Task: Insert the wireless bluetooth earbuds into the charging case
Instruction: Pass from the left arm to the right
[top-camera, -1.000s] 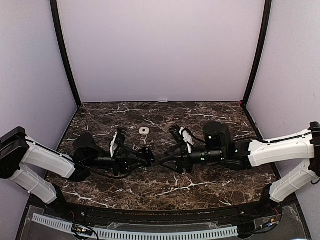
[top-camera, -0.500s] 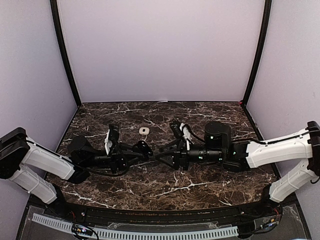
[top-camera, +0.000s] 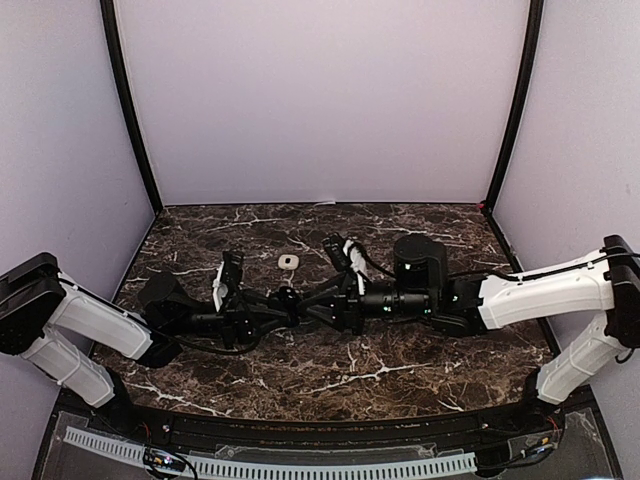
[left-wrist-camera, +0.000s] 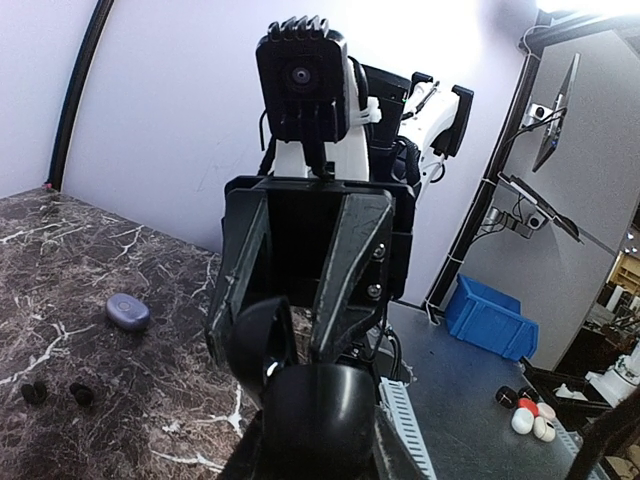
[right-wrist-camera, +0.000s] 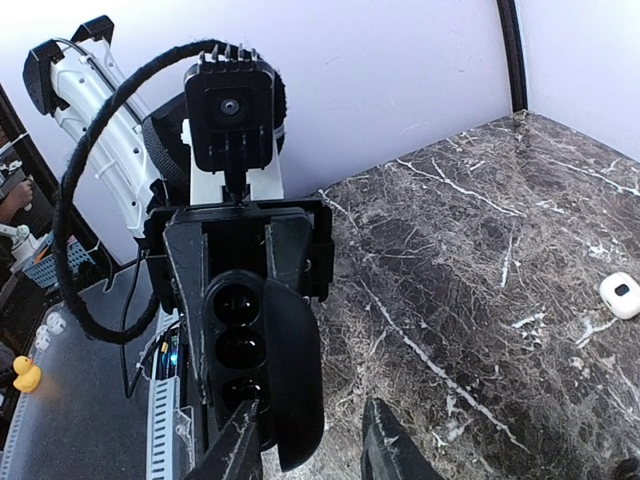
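Observation:
My left gripper (top-camera: 272, 310) is shut on a black charging case (left-wrist-camera: 318, 420) and holds it above the table's middle. The case is open: in the right wrist view its base (right-wrist-camera: 228, 345) shows round cavities and its lid (right-wrist-camera: 298, 370) hangs open. My right gripper (right-wrist-camera: 312, 445) faces it head-on with its jaws apart. One of its fingers stands before the base and the other beyond the lid, with a gap between lid and finger. Two dark earbuds (left-wrist-camera: 58, 394) lie on the marble at the lower left of the left wrist view.
A small pale case (top-camera: 288, 261) lies on the marble table (top-camera: 400, 370) just behind the two grippers. It appears also in the right wrist view as a white case (right-wrist-camera: 620, 295). Beyond the table edge are a blue bin (left-wrist-camera: 490, 318) and several loose buds (left-wrist-camera: 530, 415).
My right arm has moved left to meet the left gripper, and its jaws have narrowed around the case's lid. The left gripper shifted slightly with the case still in it.

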